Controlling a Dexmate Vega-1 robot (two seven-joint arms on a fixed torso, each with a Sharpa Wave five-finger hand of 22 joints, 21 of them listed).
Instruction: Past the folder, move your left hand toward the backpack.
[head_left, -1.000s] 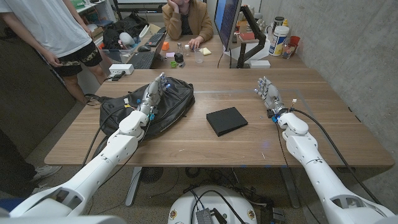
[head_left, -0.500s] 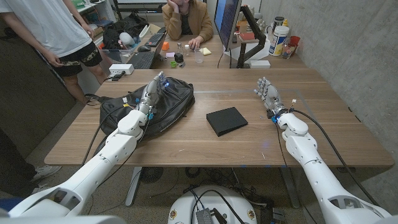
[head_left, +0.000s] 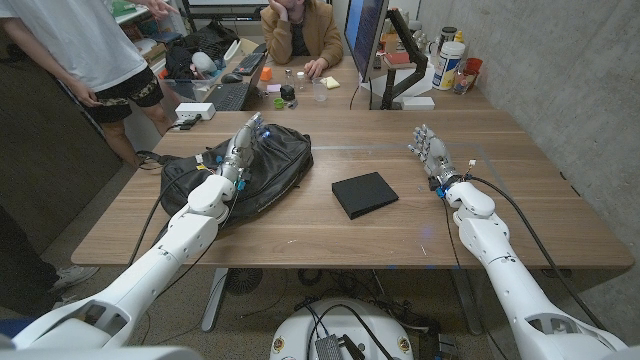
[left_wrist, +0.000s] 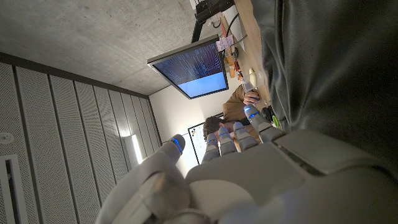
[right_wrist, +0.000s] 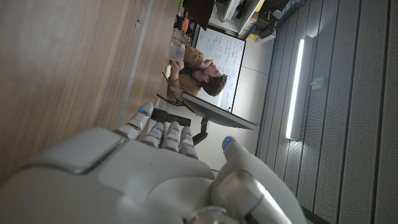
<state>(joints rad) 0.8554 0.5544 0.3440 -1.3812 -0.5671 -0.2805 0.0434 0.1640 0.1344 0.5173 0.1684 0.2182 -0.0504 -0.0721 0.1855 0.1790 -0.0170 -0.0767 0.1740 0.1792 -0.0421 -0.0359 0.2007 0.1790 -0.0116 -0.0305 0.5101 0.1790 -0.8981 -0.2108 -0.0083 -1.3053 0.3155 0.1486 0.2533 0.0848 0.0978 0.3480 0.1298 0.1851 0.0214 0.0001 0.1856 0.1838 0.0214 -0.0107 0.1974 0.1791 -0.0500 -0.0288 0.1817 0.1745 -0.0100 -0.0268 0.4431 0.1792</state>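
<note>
Left hand (head_left: 243, 141) over the backpack (head_left: 270, 172), far left of the surface (head_left: 400, 230); fingers (head_left: 252, 126) apart, extended, holding nothing. Contact with the fabric unclear. The folder (head_left: 364, 193) lies flat mid-surface, right of the bag and apart from it, so the reach looks essentially complete. Right hand (head_left: 429, 150) is on the right side, palm upright, fingers apart and empty, likely parked out of the way.

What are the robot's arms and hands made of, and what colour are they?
The arms are smooth white rounded shells with black cables running along them. The left hand and right hand are grey and metallic-looking, with small blue lights on the fingers.
</note>
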